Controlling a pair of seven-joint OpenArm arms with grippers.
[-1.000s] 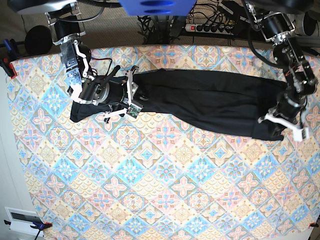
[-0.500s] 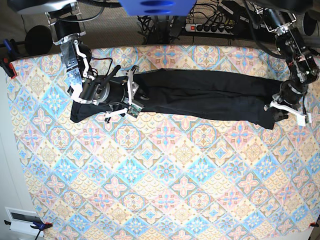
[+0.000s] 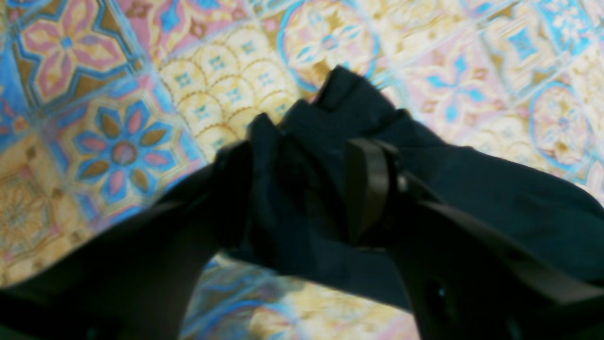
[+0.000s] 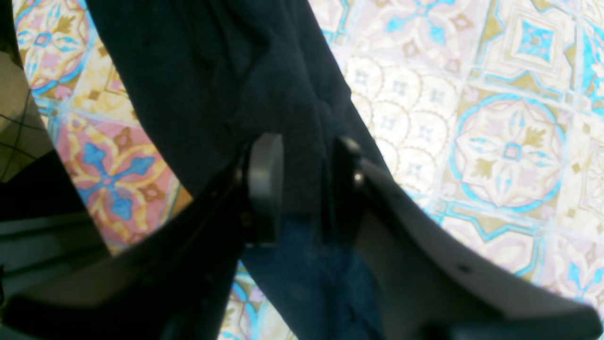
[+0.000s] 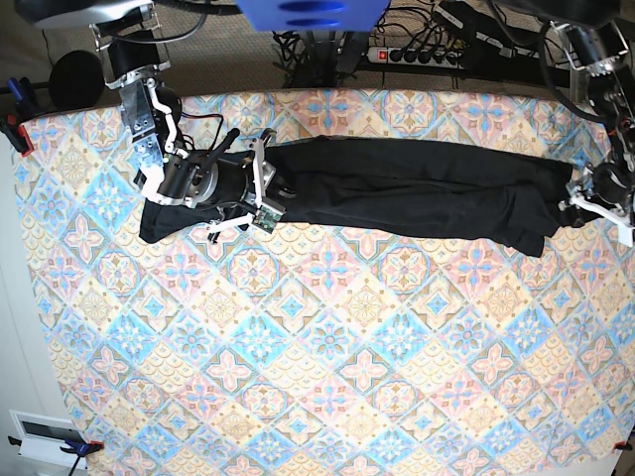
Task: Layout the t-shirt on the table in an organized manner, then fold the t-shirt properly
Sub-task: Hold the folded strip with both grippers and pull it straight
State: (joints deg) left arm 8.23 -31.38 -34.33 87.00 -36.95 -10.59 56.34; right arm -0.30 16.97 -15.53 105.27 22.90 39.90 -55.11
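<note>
The black t-shirt (image 5: 417, 193) lies stretched in a long band across the far half of the patterned table (image 5: 327, 347). My right gripper (image 5: 260, 188), at the left of the base view, is part open over the shirt's left part. In the right wrist view the fabric (image 4: 226, 71) runs beneath the pads of that gripper (image 4: 304, 189). My left gripper (image 5: 583, 203), near the table's right edge, is opening over the shirt's right end. In the left wrist view a bunch of fabric (image 3: 495, 189) lies below that gripper (image 3: 302, 198), on the tablecloth (image 3: 118, 141).
A power strip (image 5: 417, 55) and cables lie behind the table's far edge. Clamps (image 5: 15, 129) hold the cloth at the left edge. A white device (image 5: 45, 436) sits off the near left corner. The left gripper is close to the table's right edge.
My left gripper has moved right and toward the back without pulling the shirt along. The right arm has not moved.
</note>
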